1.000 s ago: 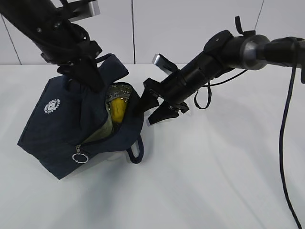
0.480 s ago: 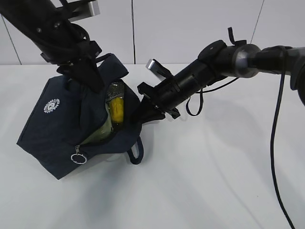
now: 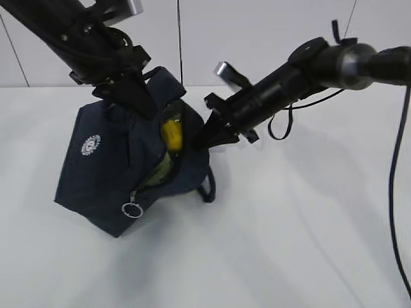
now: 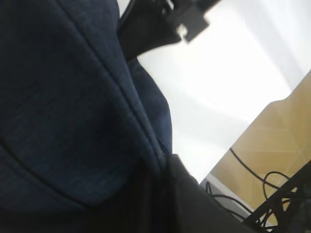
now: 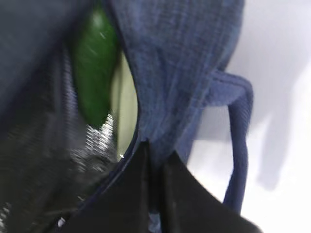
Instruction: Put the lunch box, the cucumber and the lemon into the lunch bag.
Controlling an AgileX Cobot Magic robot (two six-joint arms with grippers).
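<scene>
The navy lunch bag (image 3: 109, 173) hangs tilted over the white table, its zipper mouth gaping toward the right. Inside the mouth show the yellow lemon (image 3: 172, 135) and a strip of the lunch box's pale green lid (image 3: 163, 169). In the right wrist view the green cucumber (image 5: 95, 73) lies inside beside that lid (image 5: 127, 111). My left gripper (image 3: 136, 97) is shut on the bag's top fabric (image 4: 73, 97). On the opposite side, my right gripper (image 3: 209, 138) is shut on the rim of the opening (image 5: 156, 162).
The zipper's metal ring pull (image 3: 131, 210) dangles at the bag's lower front. One loop handle (image 3: 209, 187) hangs under the right gripper. A black cable (image 3: 395, 192) drops along the right side. The table's edge and a wooden floor (image 4: 272, 141) show in the left wrist view.
My right gripper moved in from beside the bag and shut on the opening's rim. Both arms and the bag shifted right and slightly up.
</scene>
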